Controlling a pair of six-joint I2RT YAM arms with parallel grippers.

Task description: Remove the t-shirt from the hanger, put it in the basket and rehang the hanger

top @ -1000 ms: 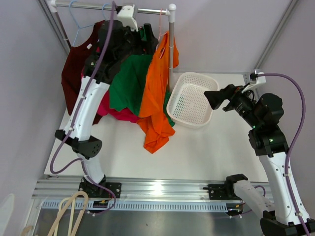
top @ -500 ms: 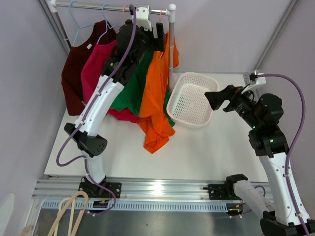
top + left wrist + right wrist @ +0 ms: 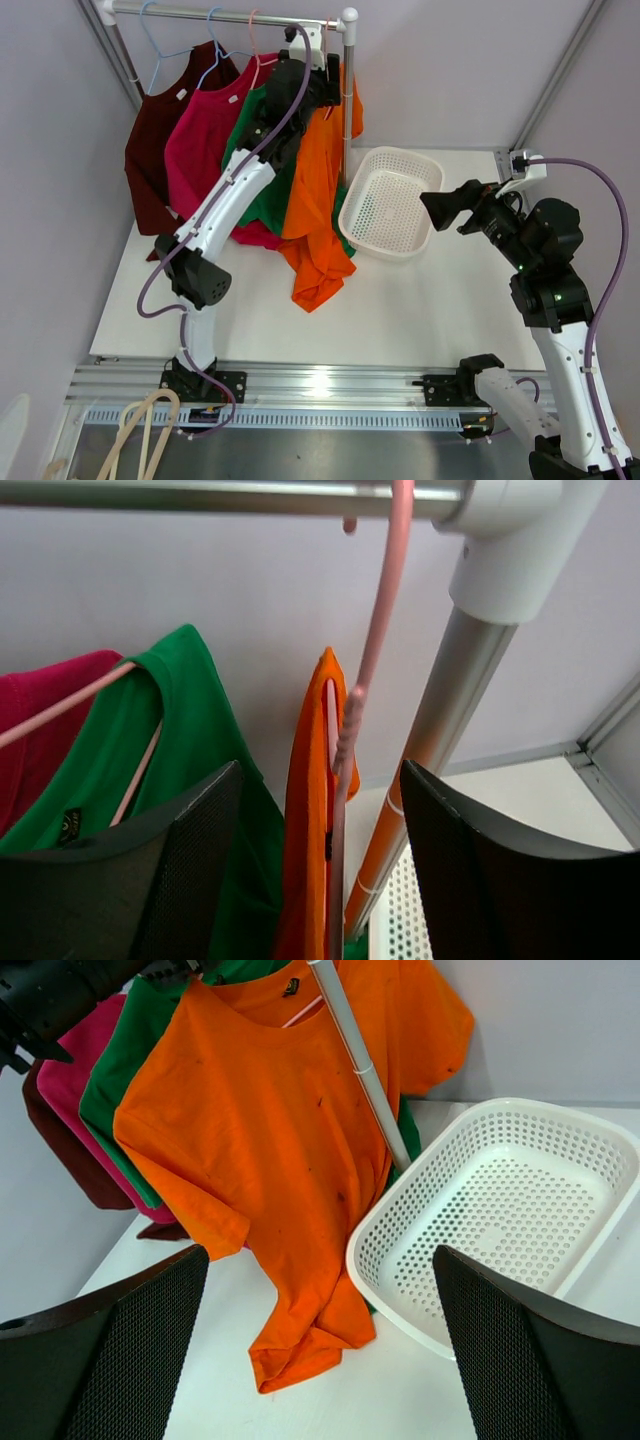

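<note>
— So, found the orange t-shirt [image 3: 315, 190]?
— Hanging under the rail [image 3: 200, 15], on the pink hanger [image 3: 370, 660].
— And the left gripper [image 3: 320, 780], right gripper [image 3: 320, 1255]?
— Both spread, empty; left just under the rail.

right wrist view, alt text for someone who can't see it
An orange t-shirt hangs on a rack, its hem bunched on the white table, beside a white perforated basket. A green shirt and a pink shirt hang behind it.

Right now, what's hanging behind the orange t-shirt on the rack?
A green t-shirt hangs right behind the orange t-shirt, then a pink shirt and a maroon shirt. The orange t-shirt covers most of the green one.
</note>
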